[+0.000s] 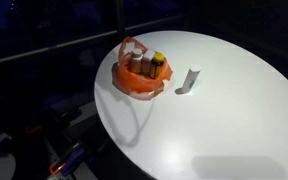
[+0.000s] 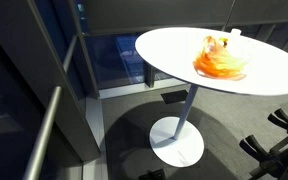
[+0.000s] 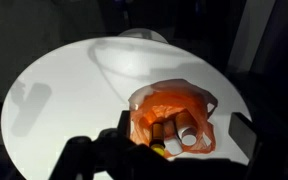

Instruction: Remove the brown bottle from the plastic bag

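Round white table (image 1: 214, 110), biggest thing here, also seen in an exterior view (image 2: 174, 45) on a single post with a round white foot (image 2: 176, 142) on a dark floor; the room around it is dark. In the wrist view the tabletop (image 3: 64, 90) fills most of the frame, with a bright patch at its far edge. My pincer (image 3: 179, 148) comes in at the near edge of the wrist view, its dark fingers (image 3: 112, 145) standing wide apart, one on each side of the bag, nothing held, above the bag and not touching it as far as I can tell. Orange plastic bag (image 1: 134, 80) sits on the left part of the table, mouth open upward, one handle loop sticking up at its far side; it shows in both exterior views (image 2: 221, 64) and in the wrist view (image 3: 174, 110). Several bottles stand packed together in the bag. The brown bottle (image 1: 147, 68) is among them, inside the bag (image 3: 167, 130), the one with a yellow cap (image 1: 158, 58). A small pale upright object (image 1: 191, 80) stands on the table just right of the bag, apart from it; too small to identify.
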Tool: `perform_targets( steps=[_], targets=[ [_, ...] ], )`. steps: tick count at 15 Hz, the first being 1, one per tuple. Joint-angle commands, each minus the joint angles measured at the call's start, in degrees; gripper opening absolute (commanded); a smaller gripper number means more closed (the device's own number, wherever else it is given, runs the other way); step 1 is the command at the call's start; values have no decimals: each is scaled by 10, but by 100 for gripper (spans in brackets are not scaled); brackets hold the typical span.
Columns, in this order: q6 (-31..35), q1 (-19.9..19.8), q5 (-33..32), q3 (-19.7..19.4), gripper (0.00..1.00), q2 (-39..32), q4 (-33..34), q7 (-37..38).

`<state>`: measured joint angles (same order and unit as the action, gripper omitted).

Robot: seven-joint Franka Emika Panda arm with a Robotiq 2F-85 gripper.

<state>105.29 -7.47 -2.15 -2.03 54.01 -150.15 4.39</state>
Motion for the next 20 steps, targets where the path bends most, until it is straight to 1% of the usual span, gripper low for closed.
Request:
perform_targets(
  steps=[1,5,11,16,20],
  targets=[
    [-2,3,-2,-2,100,-1,2,2],
    [-5,3,-1,-3,100,-6,7,1],
    [-19,6,6,-8,100,-45,54,1],
    [-41,9,10,-6,100,-107,111,3],
    [-75,13,17,-9,100,-174,171,3]
  ],
)
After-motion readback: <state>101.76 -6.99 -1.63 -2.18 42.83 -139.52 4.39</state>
